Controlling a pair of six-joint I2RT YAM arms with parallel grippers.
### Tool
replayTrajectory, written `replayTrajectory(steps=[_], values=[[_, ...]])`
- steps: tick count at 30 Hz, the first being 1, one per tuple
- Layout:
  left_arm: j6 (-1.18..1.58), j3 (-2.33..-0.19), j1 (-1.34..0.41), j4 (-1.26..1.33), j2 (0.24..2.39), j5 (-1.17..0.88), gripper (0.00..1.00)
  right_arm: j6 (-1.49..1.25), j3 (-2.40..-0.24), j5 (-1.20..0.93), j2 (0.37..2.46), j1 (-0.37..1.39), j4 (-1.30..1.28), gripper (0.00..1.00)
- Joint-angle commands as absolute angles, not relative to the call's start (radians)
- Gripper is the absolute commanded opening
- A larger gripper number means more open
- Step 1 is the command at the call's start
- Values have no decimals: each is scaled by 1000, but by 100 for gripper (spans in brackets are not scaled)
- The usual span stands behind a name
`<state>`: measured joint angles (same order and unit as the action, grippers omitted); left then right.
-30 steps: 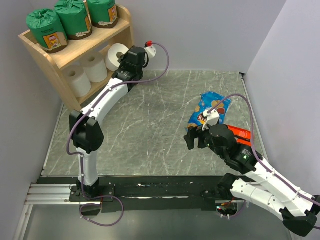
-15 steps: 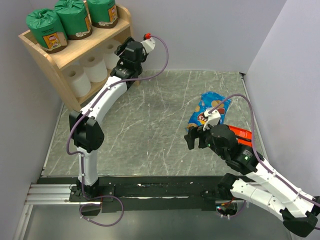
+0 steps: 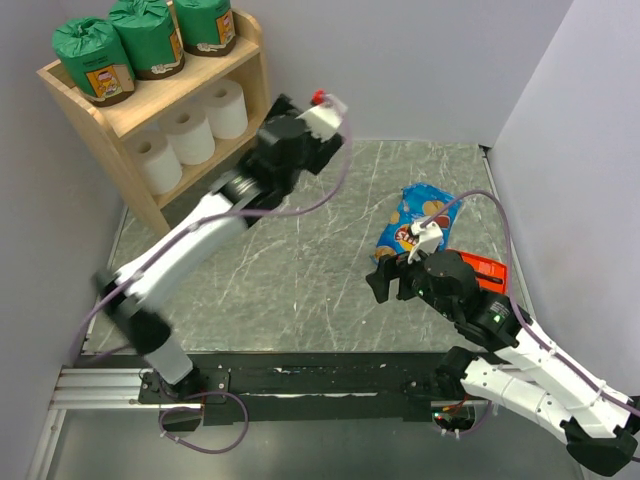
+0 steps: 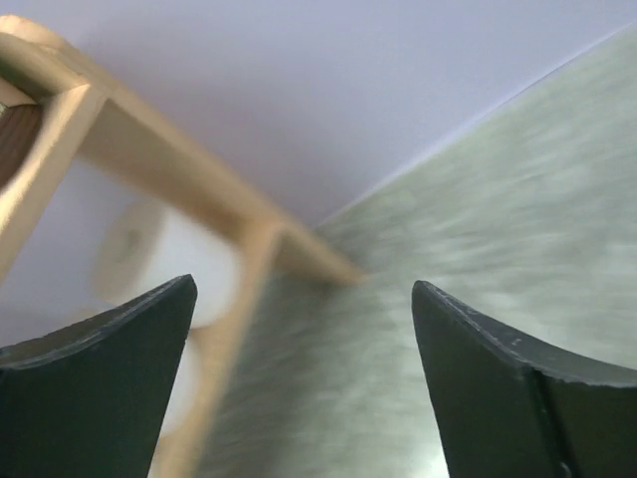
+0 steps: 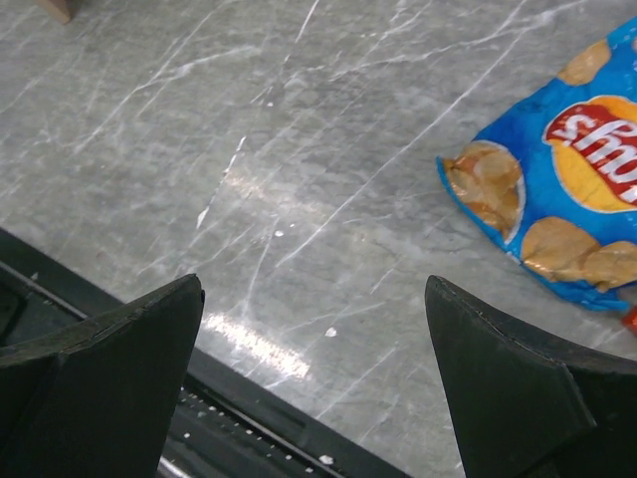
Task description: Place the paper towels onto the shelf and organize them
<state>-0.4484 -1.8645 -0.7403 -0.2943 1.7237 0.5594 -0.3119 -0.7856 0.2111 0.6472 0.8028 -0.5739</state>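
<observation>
1. the light wooden 2-tier open shelf (image 3: pixel 105 150) stands at the far left corner of the grey marbled table (image 3: pixel 300 250), against the wall.
2. we see 3 green-wrapped paper towel rolls (image 3: pixel 148 35) with orange-brown labels in a row on the shelf's top tier.
3. 3 bare white paper towel rolls (image 3: pixel 188 133) stand upright in a row on the shelf's lower tier, hollow cores up.
4. the left gripper (image 4: pixel 304 284) hangs in the air just off the shelf's right end, near the rightmost white roll but apart from it. its fingers are spread wide. the arm is blurred in our top view.
5. the right gripper (image 5: pixel 314 284) hovers well above the table well to the right of the shelf, its fingers spread wide too.
6. a crinkly blue snack bag (image 3: pixel 420 215) lies flat well to the right of the shelf, just beyond the right gripper.
7. a flat red packet (image 3: pixel 482 268) lies still farther from the shelf, beside the bag.
</observation>
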Motion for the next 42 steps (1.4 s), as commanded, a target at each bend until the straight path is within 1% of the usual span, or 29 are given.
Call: replayTrajectory(steps=[1,2,3,4,5,7,8,9,10,11,14,18,26,42], values=[[-109,-1685,-756,-298,1426,355,97,-374,-850,176,638,801,-587,99],[-24,-1551,-759,-267,1320,260,96,-396,-854,175,638,802,-586,99],[-6,-1478,-764,-243,1265,215,96,-408,-854,181,638,802,-589,99],[53,-1406,-767,-215,1159,171,96,-419,-857,183,637,802,-591,99],[105,-1282,-767,-166,1111,100,96,-443,-856,198,634,804,-588,99],[152,-1173,-770,-134,983,46,96,-466,-854,202,629,804,-578,100],[179,-1078,-770,-121,947,23,96,-485,-857,209,627,802,-575,100],[187,-1034,-770,-115,913,-20,96,-492,-859,206,629,802,-575,100],[196,-996,-770,-117,850,-28,96,-500,-859,206,629,802,-572,100],[205,-923,-770,-121,819,-32,96,-514,-858,204,630,802,-569,100],[218,-800,-770,-126,709,-3,96,-543,-854,213,644,802,-568,100],[232,-787,-776,-101,650,-12,96,-546,-847,189,676,802,-542,100],[248,-816,-778,-147,684,-21,96,-548,-861,140,742,802,-499,99],[239,-821,-776,-163,707,-18,96,-517,-874,172,735,802,-518,100]])
